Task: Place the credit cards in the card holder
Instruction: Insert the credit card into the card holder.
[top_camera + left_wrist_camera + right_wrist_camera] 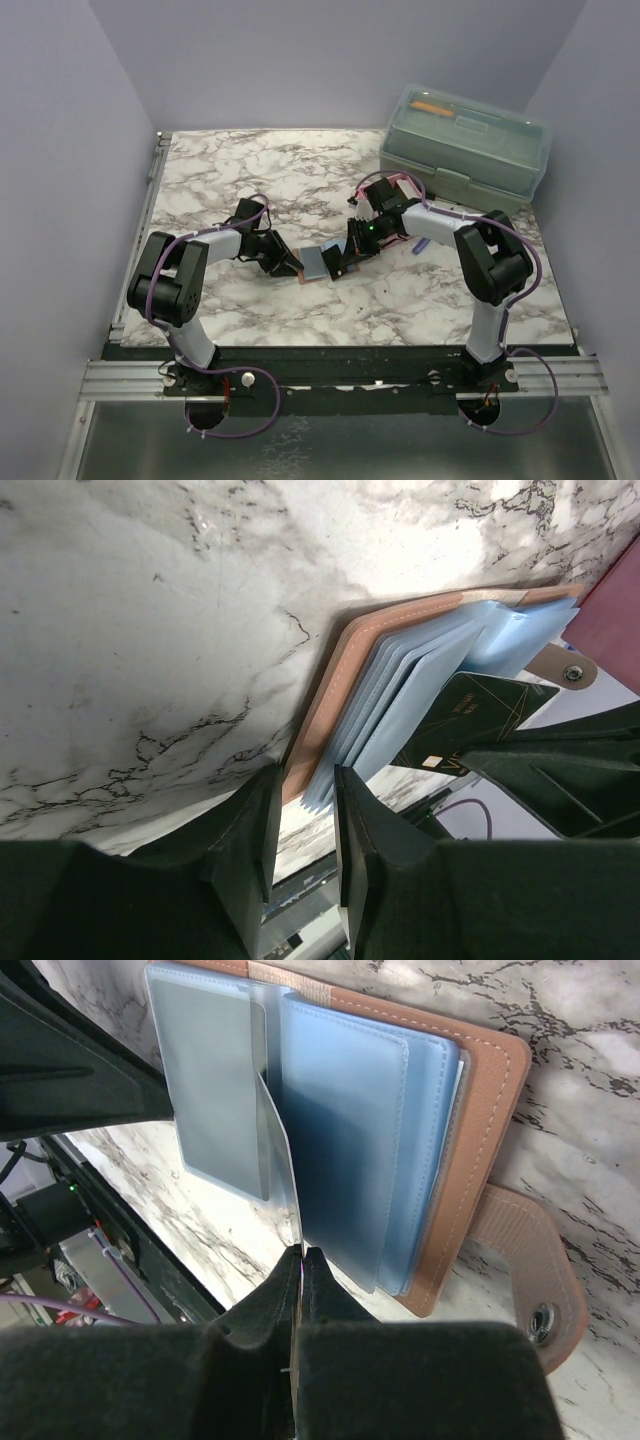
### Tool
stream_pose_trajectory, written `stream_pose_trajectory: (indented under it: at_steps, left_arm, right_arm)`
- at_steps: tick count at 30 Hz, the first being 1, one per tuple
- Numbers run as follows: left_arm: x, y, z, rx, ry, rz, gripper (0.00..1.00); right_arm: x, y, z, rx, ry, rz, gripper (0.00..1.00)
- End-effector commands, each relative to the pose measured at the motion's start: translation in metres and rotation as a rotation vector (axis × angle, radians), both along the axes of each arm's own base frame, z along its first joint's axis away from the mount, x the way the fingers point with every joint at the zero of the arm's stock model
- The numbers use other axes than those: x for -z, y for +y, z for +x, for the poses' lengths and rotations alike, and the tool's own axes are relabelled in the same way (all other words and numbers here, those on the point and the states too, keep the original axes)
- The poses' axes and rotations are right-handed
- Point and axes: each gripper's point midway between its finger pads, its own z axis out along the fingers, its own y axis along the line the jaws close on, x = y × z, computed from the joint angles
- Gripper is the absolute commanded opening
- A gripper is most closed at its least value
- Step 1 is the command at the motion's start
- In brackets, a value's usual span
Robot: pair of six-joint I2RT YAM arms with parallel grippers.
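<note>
While the left gripper (305,792) pinches narrow on a corner of the holder (318,262), mid counter (230,170), the right gripper (301,1257) looks shut on a dark card (470,715) at the sleeves (345,1130). Card could snag a floppy sleeve lip & buckle it, or shove the holder out of the L pinch.

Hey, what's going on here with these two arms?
The left gripper holds one edge of an open card holder on the table. The right gripper is pinched shut on a thin dark card, its end among the holder's blue sleeves.
</note>
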Motion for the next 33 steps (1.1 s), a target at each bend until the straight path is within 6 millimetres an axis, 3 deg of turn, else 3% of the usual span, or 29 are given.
stream_pose_trajectory:
  at_steps: [1,12,17,21,25,29,33]
  left_arm:
    - [0.037,0.021,-0.014,-0.012,0.056,0.147,0.34]
    - [0.036,0.02,-0.012,-0.007,0.051,0.144,0.34]
    - [0.035,0.019,-0.011,-0.002,0.051,0.141,0.34]
    - [0.018,0.02,-0.013,0.006,0.011,0.137,0.48]
    - [-0.007,0.024,-0.013,-0.01,-0.052,0.137,0.58]
    - [-0.026,0.02,-0.002,-0.012,-0.112,0.118,0.63]
    - [-0.024,0.007,0.013,0.052,-0.135,0.122,0.66]
  right_arm:
    - [0.009,0.003,0.002,-0.016,0.015,-0.001,0.0]
    - [0.012,0.014,0.008,-0.058,0.027,0.042,0.0]
    - [0.0,0.004,0.009,-0.037,-0.002,-0.015,0.0]
    - [-0.018,-0.009,0.012,-0.027,-0.054,-0.063,0.0]
    - [-0.021,-0.01,0.01,-0.075,-0.043,-0.029,0.0]
    - [-0.028,-0.001,0.007,-0.134,-0.04,0.035,0.0]
    - [-0.029,-0.004,0.011,-0.146,-0.053,0.026,0.0]
